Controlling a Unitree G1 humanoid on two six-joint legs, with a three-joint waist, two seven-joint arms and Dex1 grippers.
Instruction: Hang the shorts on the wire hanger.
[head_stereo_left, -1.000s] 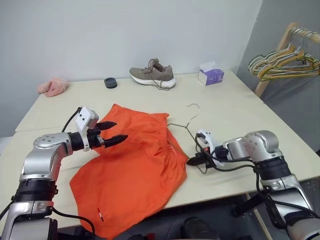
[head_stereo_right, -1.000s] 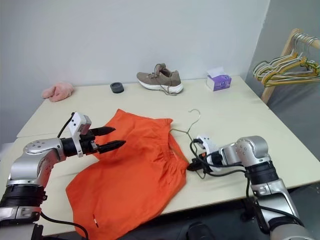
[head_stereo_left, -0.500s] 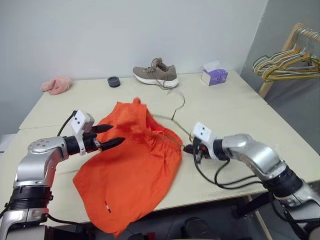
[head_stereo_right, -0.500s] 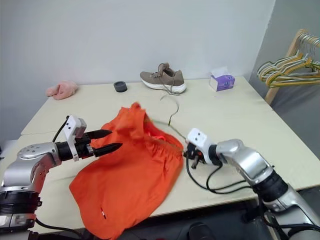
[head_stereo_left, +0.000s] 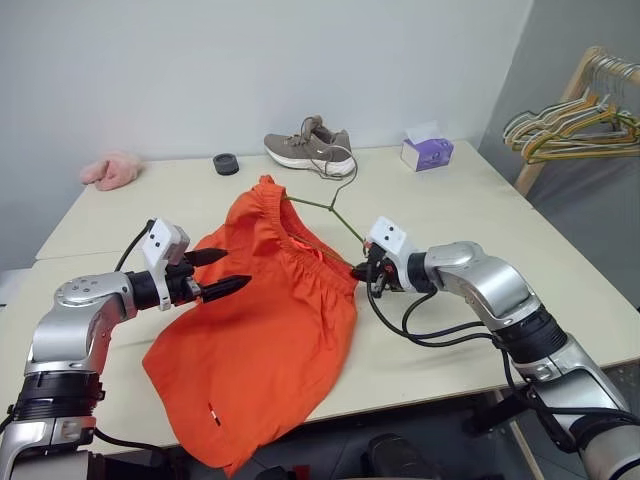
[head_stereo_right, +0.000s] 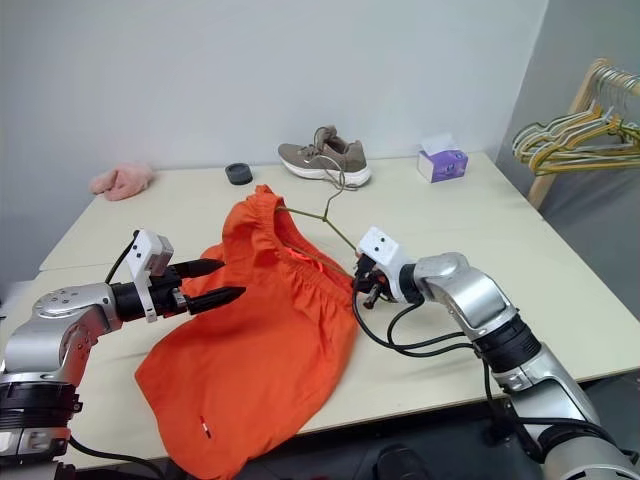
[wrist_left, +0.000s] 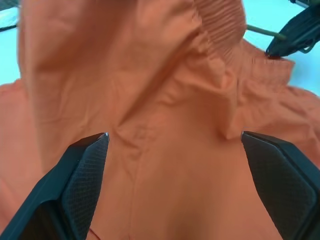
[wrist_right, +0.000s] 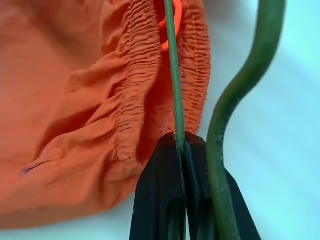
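Shorts (head_stereo_left: 262, 300) first: bright orange, they sprawl across the near middle of the table (head_stereo_left: 470, 210), the lower legs spilling over the near edge toward you and the waistband lifted into a peak at the far end. On your left, the left gripper (head_stereo_left: 226, 270) hovers with its two black fingers spread wide apart, tips poised just over the fabric's left flank and gripping nothing. Move to the middle and you find the wire hanger (head_stereo_left: 325, 208), thin olive green, one arm running inside the raised waistband and propping that peak up, its hook curling toward the shoe (head_stereo_left: 308, 147) at the back. On your right, the right gripper (head_stereo_left: 364, 272) has its fingers pinched tight on the wire at the near corner, right at the waistband's edge, with the pink-orange drawstring loop (wrist_right: 164, 36) just beyond the tips. Your risk here, as I judge it: the shorts ride on one arm of the wire only, so any tilt or tug could let the elastic slide off the far end; the thin wire may also twist in that narrow pinch. If the left fingers close on a loose fold rather than the waistband, they would drag cloth away from the wire. The shorts' long axis runs from the near edge back toward the shoe, waistband pointing away; the hanger slants from the right gripper up to the far left.
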